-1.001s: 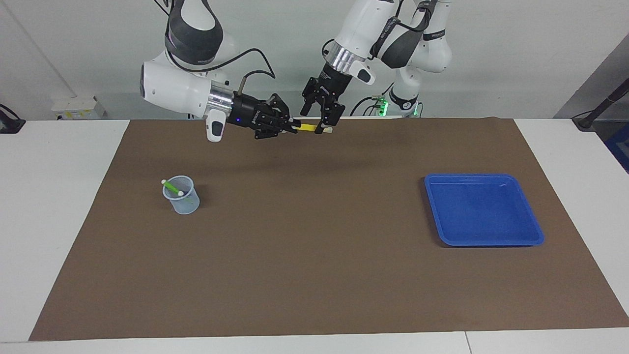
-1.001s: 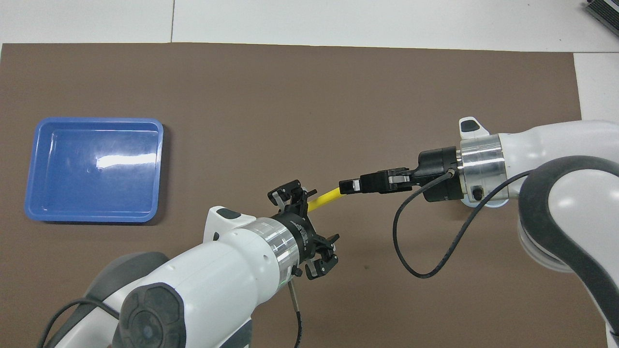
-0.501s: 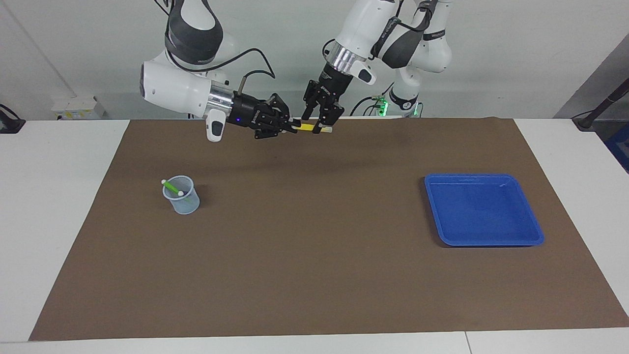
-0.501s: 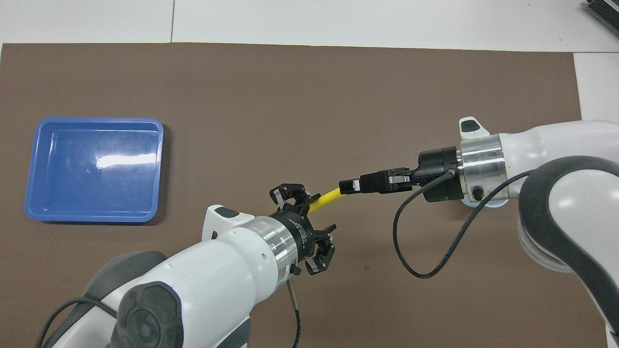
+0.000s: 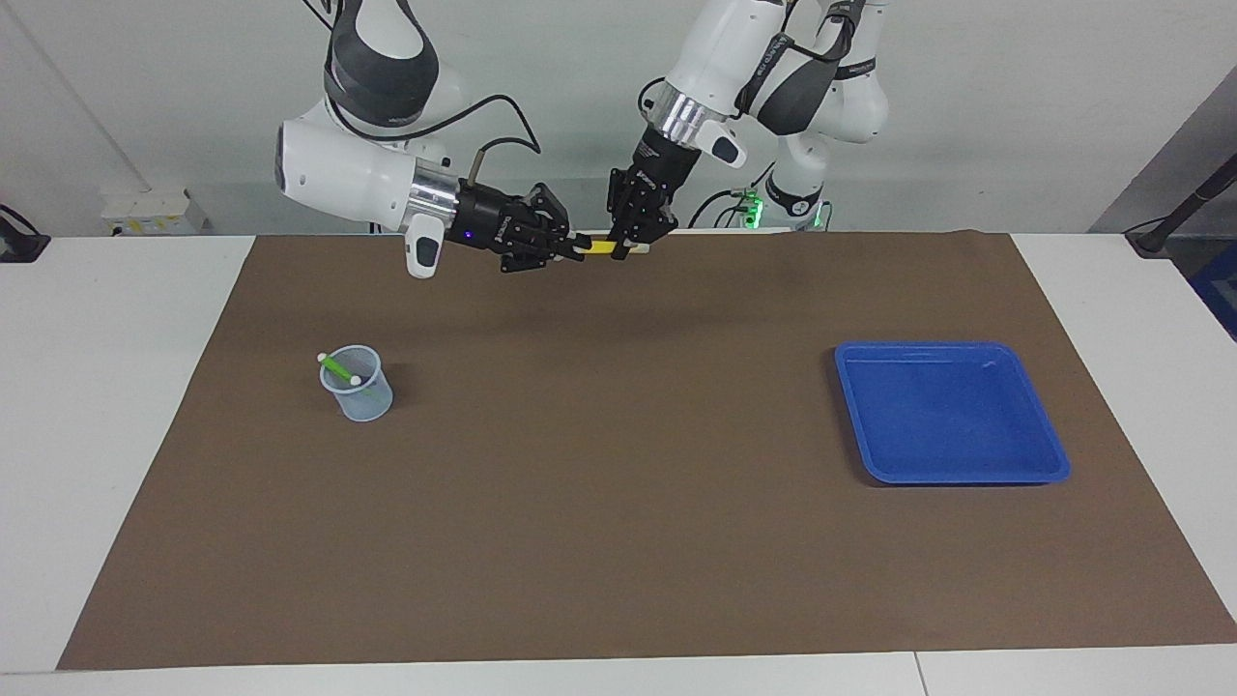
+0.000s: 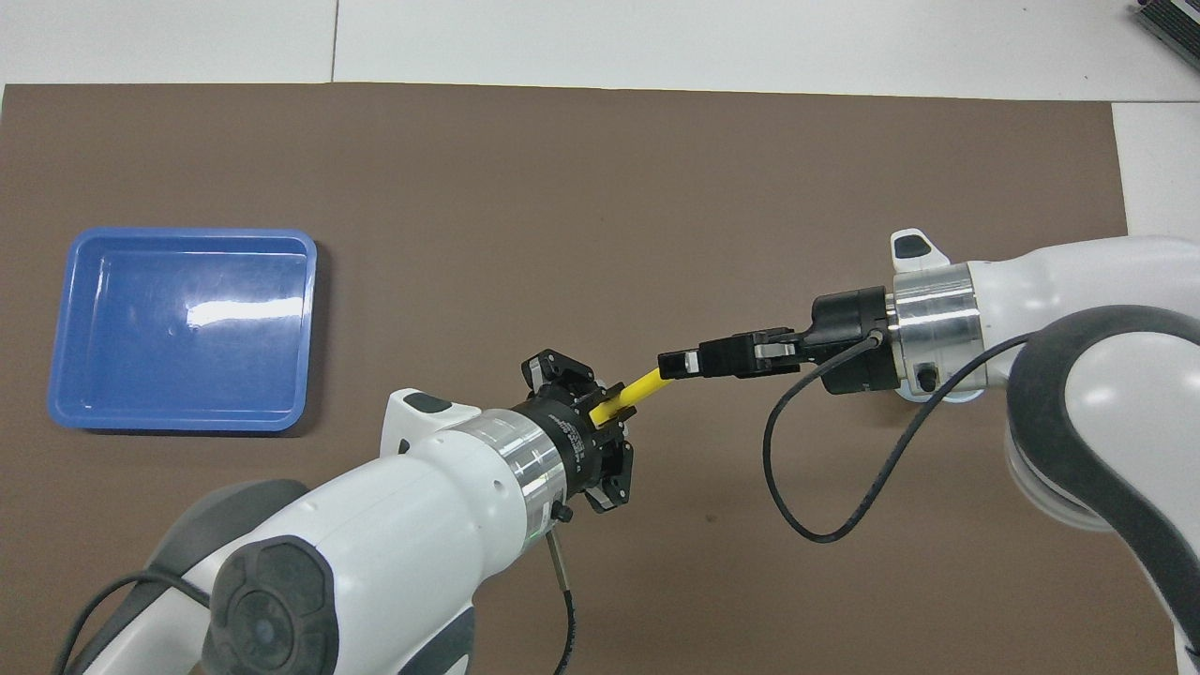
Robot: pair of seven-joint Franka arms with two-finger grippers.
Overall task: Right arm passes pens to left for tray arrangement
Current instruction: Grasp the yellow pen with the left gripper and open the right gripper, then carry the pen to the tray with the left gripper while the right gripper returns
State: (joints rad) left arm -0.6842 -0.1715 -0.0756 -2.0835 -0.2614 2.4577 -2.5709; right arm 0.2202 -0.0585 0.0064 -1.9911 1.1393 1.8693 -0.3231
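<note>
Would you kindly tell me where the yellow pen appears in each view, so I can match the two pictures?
Facing view: yellow pen top centre, level in the air between both grippers.
Overhead view: yellow pen just below centre, slanting.
Shared landmark: blue tray at the left arm's end of the table.

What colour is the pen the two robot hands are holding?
Yellow. The pen shows best in the overhead view.

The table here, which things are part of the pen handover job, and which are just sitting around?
Part of the job:
- yellow pen, held at both ends
- right gripper, shut on it
- left gripper, shut on it
- blue tray, nothing in it

Just there:
- translucent cup
- green pen, in the cup
- brown mat
</note>
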